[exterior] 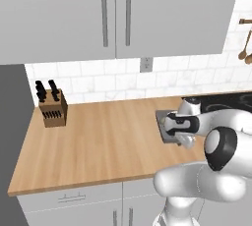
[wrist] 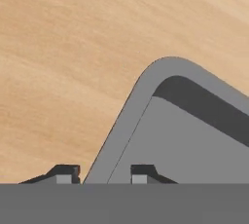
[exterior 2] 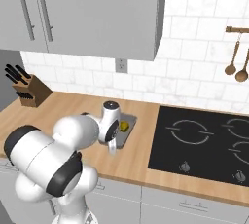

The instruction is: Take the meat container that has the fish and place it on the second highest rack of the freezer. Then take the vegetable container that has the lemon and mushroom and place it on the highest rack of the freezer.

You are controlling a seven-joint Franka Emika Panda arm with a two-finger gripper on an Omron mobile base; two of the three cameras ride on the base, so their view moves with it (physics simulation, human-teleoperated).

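The vegetable container [wrist: 194,140] sits on the bench [exterior: 98,131]; fingers [wrist: 65,173] straddle its rim, narrowed, grip unconfirmed; clamp squarely, lift level so the lemon [exterior 2: 124,126] stays.

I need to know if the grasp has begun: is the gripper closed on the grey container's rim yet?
Closing on it. In the hand view the fingertips straddle the container rim, one outside, one inside; firm contact cannot be told.
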